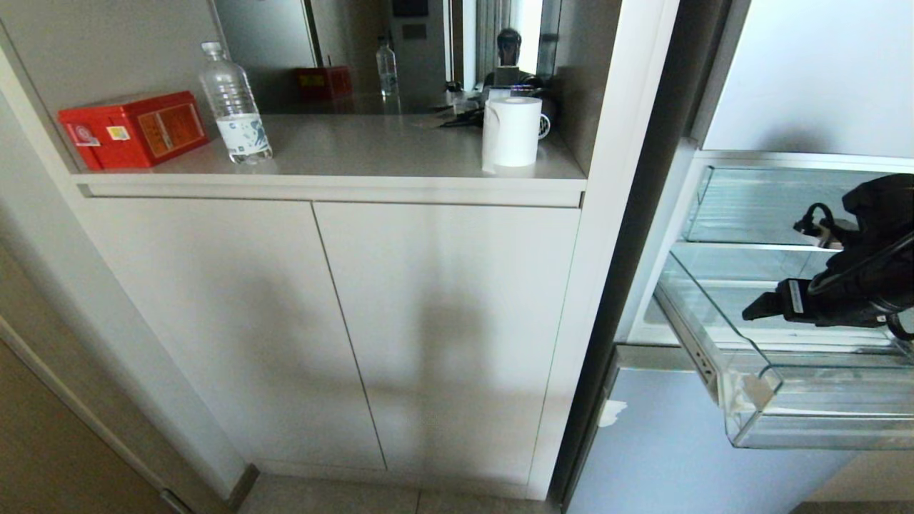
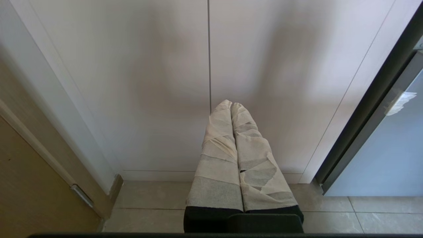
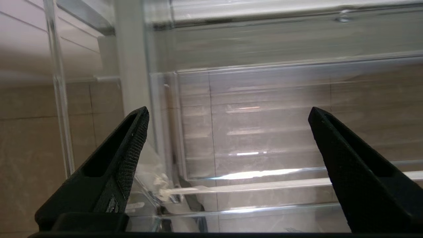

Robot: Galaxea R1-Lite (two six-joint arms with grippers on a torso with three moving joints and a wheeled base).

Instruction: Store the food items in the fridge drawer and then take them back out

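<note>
Facing a tall fridge (image 1: pixel 678 442) at the right of the head view and a pale cabinet (image 1: pixel 343 321) filling the rest, with the counter (image 1: pixel 371 150) above its doors

Looking down into the fridge drawer (image 1: pixel 821 421), pulled well out and hanging clear of the fridge front, with a second clear bin (image 1: pixel 750 207) sitting above it

Reaching the right gripper (image 1: pixel 757 308) in over the drawer, fingers spread about as wide as they go and gripping nothing, with only the ribbed clear floor showing between them in the right wrist view

Keeping the left gripper (image 2: pixel 231 105) parked low in front of the cabinet doors, taped fingers pressed together and holding nothing

Finding no food items in any view: none in the visible part of the drawer, none in either gripper, none on the counter, which is carrying a red tin (image 1: pixel 132 128), a water bottle (image 1: pixel 232 103), a paper roll (image 1: pixel 510 132), a mug and some small dark items

Judging this as a moment at the drawer with an empty gripper, either just after a release or just before a pick; not telling which

Needing next, probably, to locate the fruit before lowering or withdrawing, and to keep clear of the drawer's front lip and side wall

Losing the drawer's right half beyond the head view's edge and under the arm, so possibly missing anything lying there
</note>
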